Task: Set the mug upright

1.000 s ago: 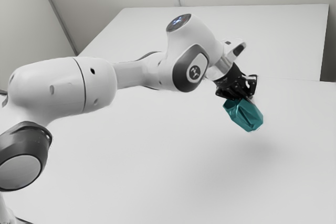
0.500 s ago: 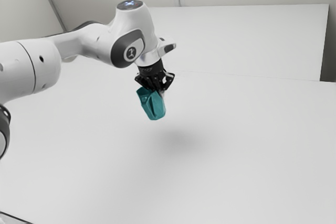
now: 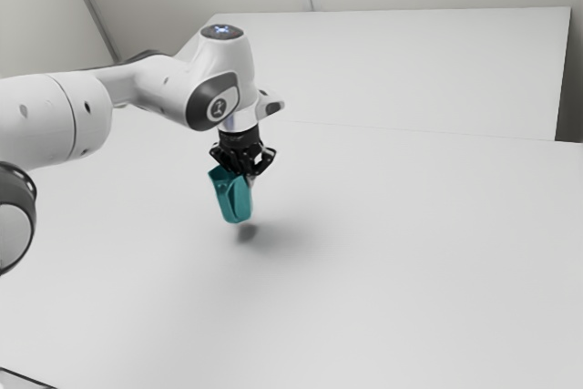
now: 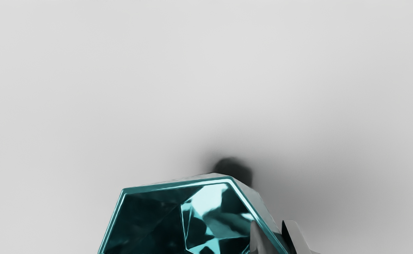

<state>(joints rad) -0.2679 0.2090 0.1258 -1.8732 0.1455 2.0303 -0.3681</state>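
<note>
In the exterior view my gripper (image 3: 244,173) points down, shut on the teal faceted mug (image 3: 235,201) at its upper part. The mug hangs nearly upright with a slight tilt, its base just above the table and a dark shadow below it. Seen from the hand, the gripper (image 4: 270,234) has one finger inside the mug and one outside, pinching its wall near the rim. The open mouth of the mug (image 4: 150,222) faces the wrist camera.
The white table (image 3: 392,252) spreads out around and beneath the mug. Behind it is another pale surface (image 3: 410,70), with walls beyond.
Across the exterior views, my hand has carried the mug toward the exterior view's left, turning it from a strong tilt to nearly upright. Since the middle frame both have come lower, closer to the table.
</note>
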